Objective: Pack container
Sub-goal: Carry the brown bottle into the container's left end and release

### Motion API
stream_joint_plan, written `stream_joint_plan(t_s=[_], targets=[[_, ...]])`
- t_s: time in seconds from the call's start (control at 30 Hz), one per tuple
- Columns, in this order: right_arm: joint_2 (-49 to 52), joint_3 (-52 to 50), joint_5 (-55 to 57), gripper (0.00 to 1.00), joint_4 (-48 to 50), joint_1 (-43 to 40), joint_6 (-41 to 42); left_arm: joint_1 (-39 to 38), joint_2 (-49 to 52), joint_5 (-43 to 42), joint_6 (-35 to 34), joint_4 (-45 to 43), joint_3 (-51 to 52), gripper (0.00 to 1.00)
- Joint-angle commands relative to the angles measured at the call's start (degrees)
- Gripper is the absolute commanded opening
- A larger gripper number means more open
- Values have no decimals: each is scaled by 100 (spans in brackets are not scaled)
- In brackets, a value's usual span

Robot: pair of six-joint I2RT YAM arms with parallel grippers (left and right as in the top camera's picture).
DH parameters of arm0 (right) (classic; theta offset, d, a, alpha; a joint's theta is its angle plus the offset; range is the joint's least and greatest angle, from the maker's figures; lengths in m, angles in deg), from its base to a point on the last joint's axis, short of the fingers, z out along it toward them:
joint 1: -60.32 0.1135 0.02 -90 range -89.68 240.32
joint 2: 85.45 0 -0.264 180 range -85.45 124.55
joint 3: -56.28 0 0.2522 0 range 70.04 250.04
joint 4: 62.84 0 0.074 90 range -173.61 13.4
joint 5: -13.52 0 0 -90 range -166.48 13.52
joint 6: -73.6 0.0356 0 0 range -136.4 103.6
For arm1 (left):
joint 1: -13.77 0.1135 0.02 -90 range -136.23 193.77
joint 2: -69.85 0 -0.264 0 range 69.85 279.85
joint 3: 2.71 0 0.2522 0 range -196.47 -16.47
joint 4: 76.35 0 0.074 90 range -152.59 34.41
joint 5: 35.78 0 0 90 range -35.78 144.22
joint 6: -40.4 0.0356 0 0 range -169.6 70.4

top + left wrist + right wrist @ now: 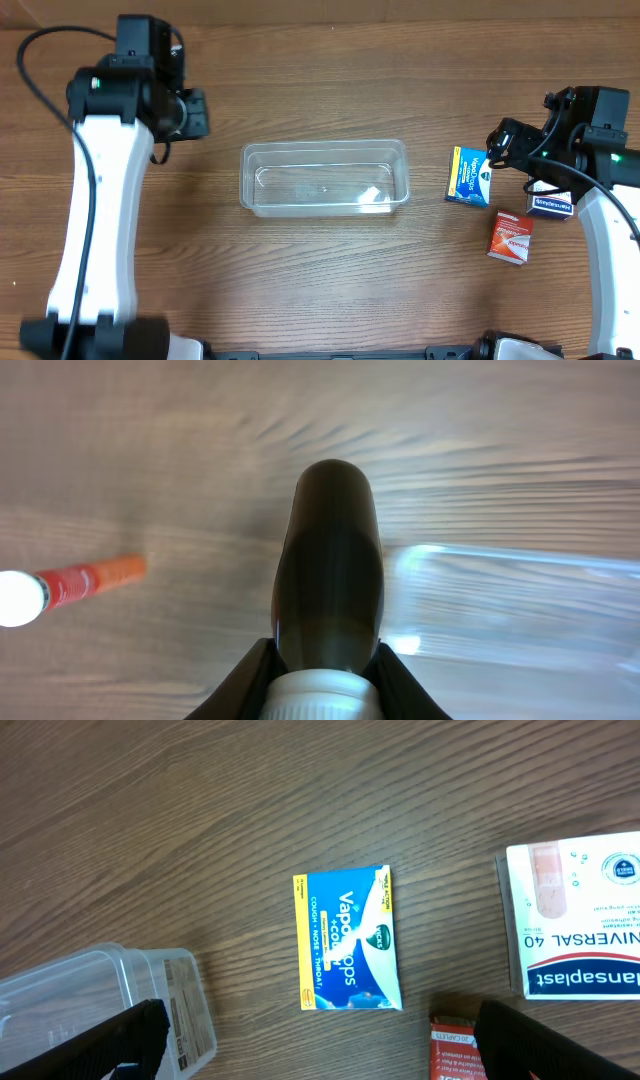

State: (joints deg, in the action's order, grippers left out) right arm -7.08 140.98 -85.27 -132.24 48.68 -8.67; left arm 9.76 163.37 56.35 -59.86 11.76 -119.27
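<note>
On the counter (320, 290), centred, the container (323, 146) lies long axis left to right, mouth up, bare floor showing. Left fingers (245, 685) grip a dark bottle (330, 570); right fingers (110, 1045) spread wide above a blue box (347, 938).

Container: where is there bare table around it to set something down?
The container is empty. Bare wood lies between it and the left arm, and below it in overhead view. Crowded on its right: cough-drop box, red box, plaster box.
</note>
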Motion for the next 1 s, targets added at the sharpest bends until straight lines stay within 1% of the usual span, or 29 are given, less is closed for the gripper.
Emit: stream_joint_plan(t_s=[0.0, 0.03, 0.13, 0.17, 0.37, 0.77, 0.9, 0.97], targets=[[-13, 179, -50, 100, 20, -22, 24, -684, -238, -66, -555, 90, -103, 4], [-13, 179, -50, 100, 20, -22, 24, -874, -162, -76, -846, 101, -28, 4], [-13, 179, -50, 100, 17, -22, 24, -1084, 114, -120, -1322, 149, 140, 4], [-13, 179, -52, 100, 17, -22, 24, -1141, 238, -210, -1366, 105, 216, 4], [-13, 179, -50, 100, 17, -22, 24, -1252, 914, -238, -1421, 35, 560, 4], [-13, 179, -50, 100, 17, -22, 24, -1257, 2114, -208, -1419, -306, 671, 4], [-13, 179, -50, 100, 17, -22, 24, -1257, 2345, -219, -1419, -302, 671, 9], [-13, 179, -52, 100, 17, -22, 24, -1257, 2358, -216, -1416, -306, 669, 18]])
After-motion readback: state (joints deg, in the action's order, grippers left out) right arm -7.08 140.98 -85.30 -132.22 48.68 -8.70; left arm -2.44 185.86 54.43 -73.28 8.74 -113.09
